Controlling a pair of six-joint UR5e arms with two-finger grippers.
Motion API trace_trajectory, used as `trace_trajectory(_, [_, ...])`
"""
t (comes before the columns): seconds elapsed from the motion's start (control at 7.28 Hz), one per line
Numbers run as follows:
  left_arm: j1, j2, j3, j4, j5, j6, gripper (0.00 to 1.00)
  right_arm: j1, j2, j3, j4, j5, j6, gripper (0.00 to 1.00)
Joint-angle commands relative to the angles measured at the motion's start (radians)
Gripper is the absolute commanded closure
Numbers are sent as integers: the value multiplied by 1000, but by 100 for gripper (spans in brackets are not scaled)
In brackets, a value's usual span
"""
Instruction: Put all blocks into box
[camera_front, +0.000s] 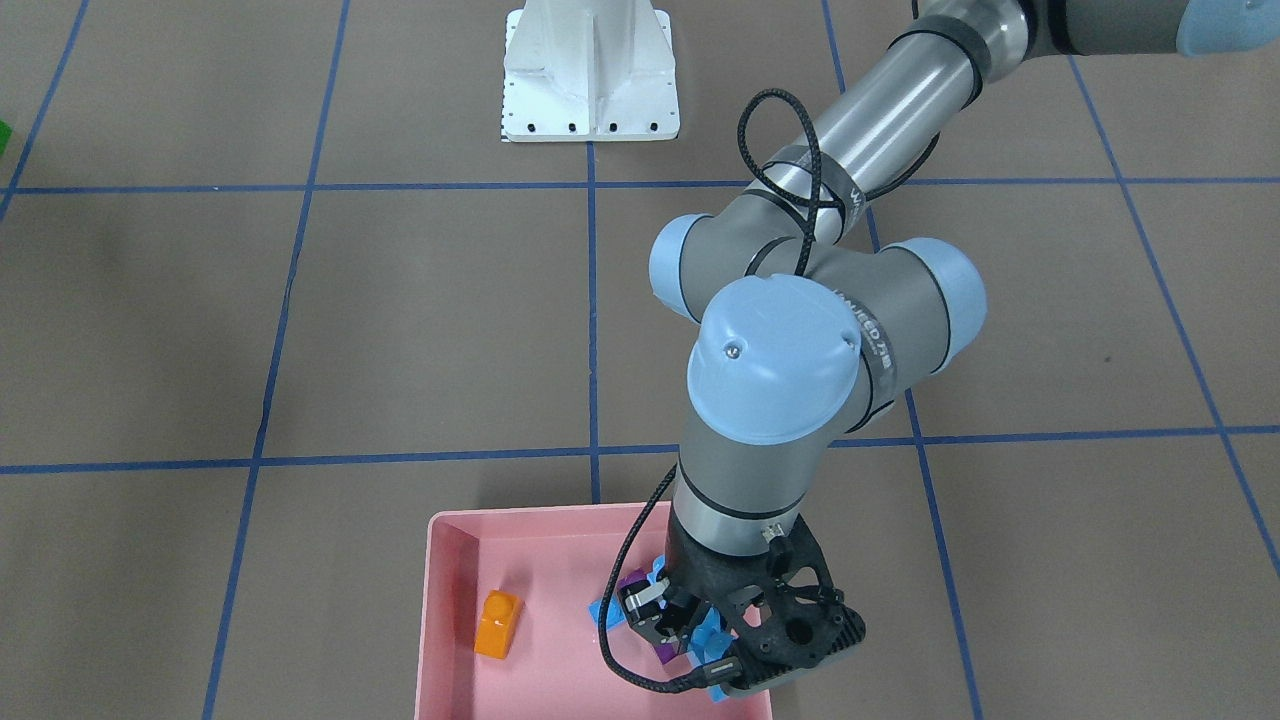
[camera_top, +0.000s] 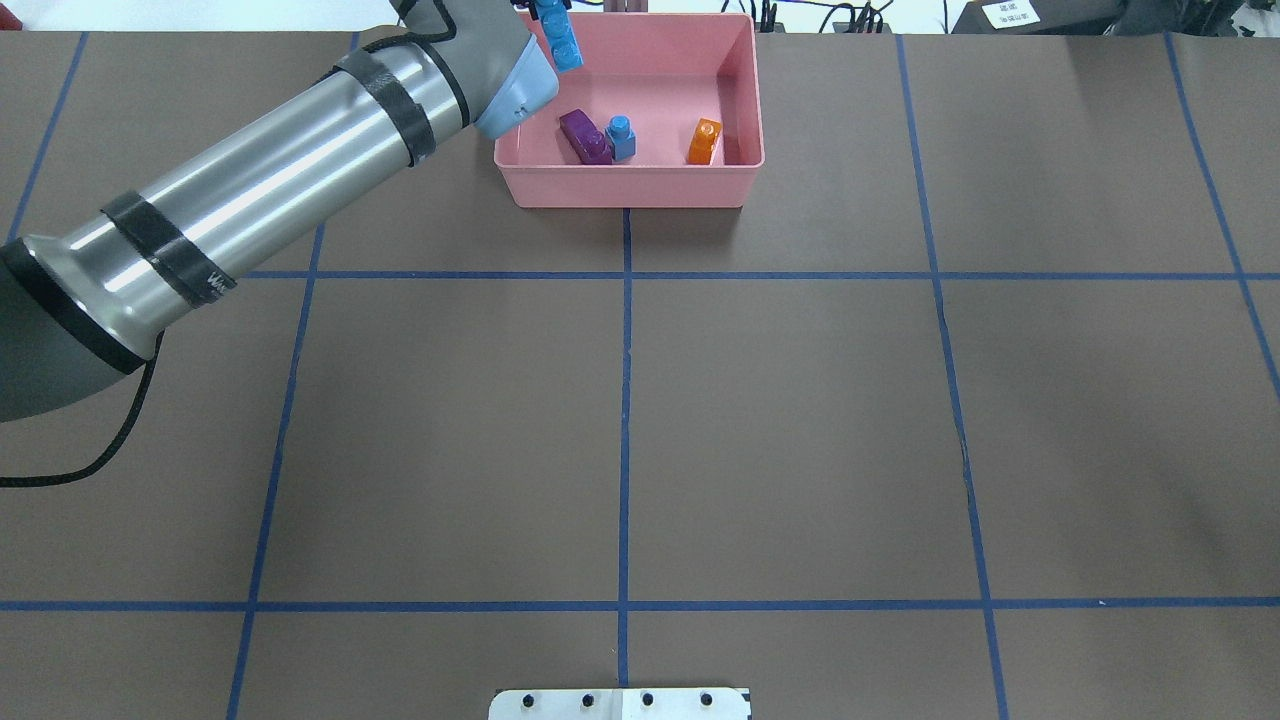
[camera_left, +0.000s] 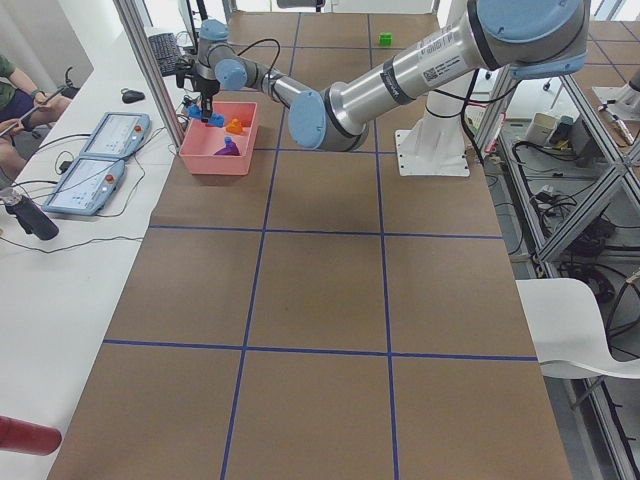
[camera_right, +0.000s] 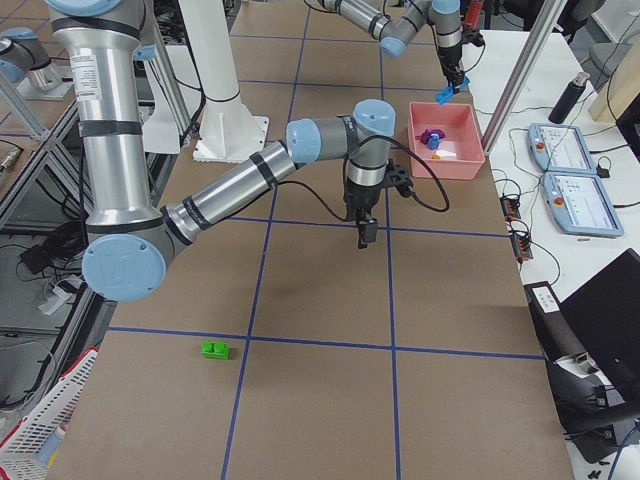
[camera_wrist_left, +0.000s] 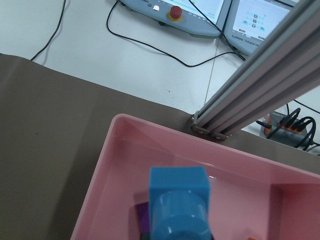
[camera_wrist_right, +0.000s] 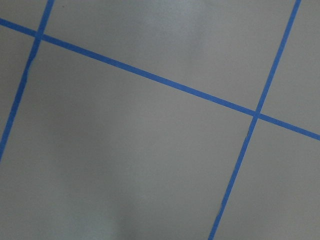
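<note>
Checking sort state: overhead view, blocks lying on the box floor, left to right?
purple block → small blue cube → orange block, all on the floor of the box. Left out: the long blue block, held in the left tool, which overlaps the purple block's span.

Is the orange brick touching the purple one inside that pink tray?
Apart. The overhead view shows bare pink floor of the box between the orange block and the purple block.
</note>
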Motion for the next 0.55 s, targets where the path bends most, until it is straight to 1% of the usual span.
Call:
trace_trajectory(0.0, [32,-3,36,-18,37,-2,100,43,-140,-3,122,45,-48,0])
trace_trajectory(0.14, [34,1,36,-16,33,7,30,53,-173,-2,124,50,-84,0])
trace_trajectory(0.27, [41,3,26,-13,31,63,0,63,-193,0,124,53,-94,0])
trace_trajectory(0.41, [47,26,-1,-8,30,93,0,65,-214,3,124,53,-88,0])
